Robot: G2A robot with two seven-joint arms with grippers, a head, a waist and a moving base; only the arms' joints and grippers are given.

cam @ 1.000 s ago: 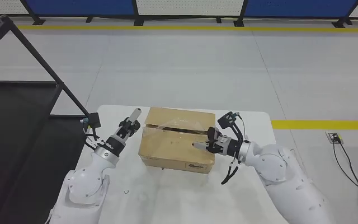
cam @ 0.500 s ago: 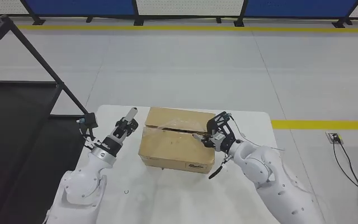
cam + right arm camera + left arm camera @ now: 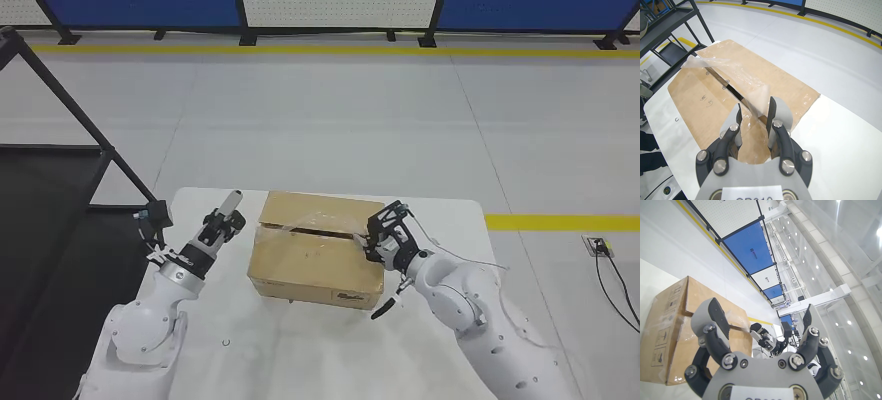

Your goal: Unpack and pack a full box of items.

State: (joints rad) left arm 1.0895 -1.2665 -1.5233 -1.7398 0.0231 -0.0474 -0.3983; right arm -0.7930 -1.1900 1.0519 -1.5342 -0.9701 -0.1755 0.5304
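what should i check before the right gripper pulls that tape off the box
1. Loose tape end between the right gripper's fingers: ok.
2. Clamp on the tape: not ok, fingers stand apart.
3. Clearance of the left gripper from the box: ok, open, beside its end, not touching.
4. Seat of the box on the table: ok, flat.
5. Release of tape from the seam: not ok, it clings along it.
6. Contents of the box: cannot tell.
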